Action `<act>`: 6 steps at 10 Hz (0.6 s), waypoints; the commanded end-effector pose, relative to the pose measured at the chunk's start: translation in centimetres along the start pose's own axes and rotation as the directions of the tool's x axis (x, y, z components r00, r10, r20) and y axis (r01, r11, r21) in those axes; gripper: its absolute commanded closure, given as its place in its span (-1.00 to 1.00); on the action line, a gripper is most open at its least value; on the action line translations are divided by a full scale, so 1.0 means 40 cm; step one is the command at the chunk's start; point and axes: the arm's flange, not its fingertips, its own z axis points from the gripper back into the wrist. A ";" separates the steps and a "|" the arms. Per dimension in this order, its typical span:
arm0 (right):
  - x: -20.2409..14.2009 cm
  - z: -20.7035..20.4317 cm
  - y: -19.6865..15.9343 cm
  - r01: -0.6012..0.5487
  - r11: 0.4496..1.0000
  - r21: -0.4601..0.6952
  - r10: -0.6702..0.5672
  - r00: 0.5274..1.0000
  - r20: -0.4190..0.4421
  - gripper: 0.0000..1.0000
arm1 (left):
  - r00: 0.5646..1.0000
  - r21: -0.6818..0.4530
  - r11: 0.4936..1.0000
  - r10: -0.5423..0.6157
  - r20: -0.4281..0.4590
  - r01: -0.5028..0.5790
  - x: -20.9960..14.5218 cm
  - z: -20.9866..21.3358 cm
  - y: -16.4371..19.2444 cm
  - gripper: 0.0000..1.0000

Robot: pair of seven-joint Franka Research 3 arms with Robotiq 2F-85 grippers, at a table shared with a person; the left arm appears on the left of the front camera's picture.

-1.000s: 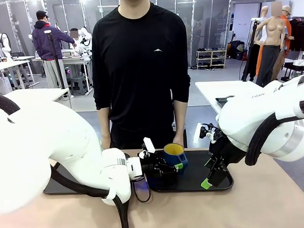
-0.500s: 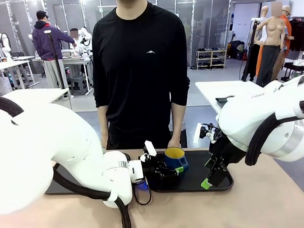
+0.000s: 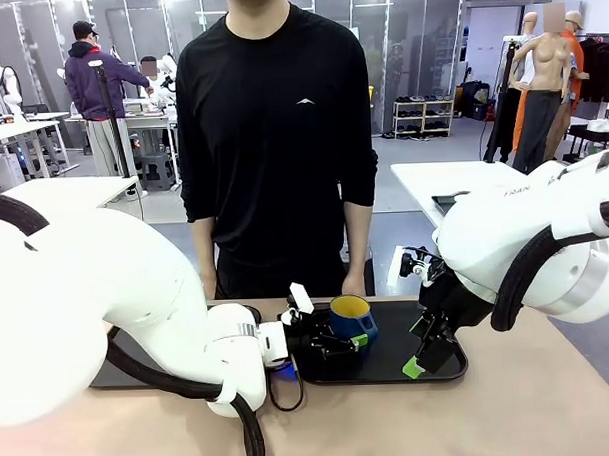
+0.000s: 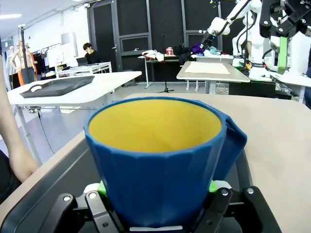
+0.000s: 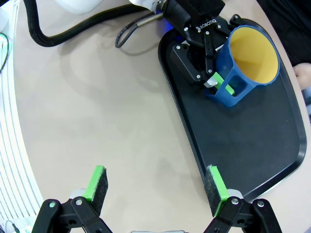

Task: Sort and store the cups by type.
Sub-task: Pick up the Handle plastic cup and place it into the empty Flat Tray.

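left gripper (image 3: 350,338): reaches sideways, low across the black tray (image 3: 389,360), clamped on the blue mug (image 3: 352,317) near its base
mug: upright between the pads, over the tray
right gripper (image 5: 158,187): jaws spread, holding nothing, above the tray's edge

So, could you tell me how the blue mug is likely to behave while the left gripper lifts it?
The blue mug looks rigid, so it probably won't deform under the left gripper. Its faceted wall looks smooth, so it might slip. It is gripped low, near the base, so it could tilt.
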 end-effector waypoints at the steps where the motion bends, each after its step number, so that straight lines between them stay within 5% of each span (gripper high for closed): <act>1: 0.001 -0.005 0.005 0.018 1.000 -0.016 -0.018 1.000 -0.010 -1.00 | 1.000 0.018 1.000 0.002 -0.031 -0.001 -0.067 0.011 -0.037 -0.44; 2: 0.001 -0.005 0.005 0.018 1.000 -0.016 -0.018 1.000 -0.010 -1.00 | 0.999 0.024 1.000 0.011 -0.040 -0.010 -0.065 0.014 -0.041 -0.44; 5: 0.001 -0.005 0.005 0.018 1.000 -0.016 -0.018 1.000 -0.010 -1.00 | 0.999 0.036 0.999 0.023 -0.040 -0.021 -0.056 0.028 -0.047 -1.00; 6: 0.001 -0.005 0.005 0.018 1.000 -0.016 -0.018 1.000 -0.010 -1.00 | 0.999 0.035 0.999 0.021 -0.040 -0.020 -0.055 0.031 -0.050 -1.00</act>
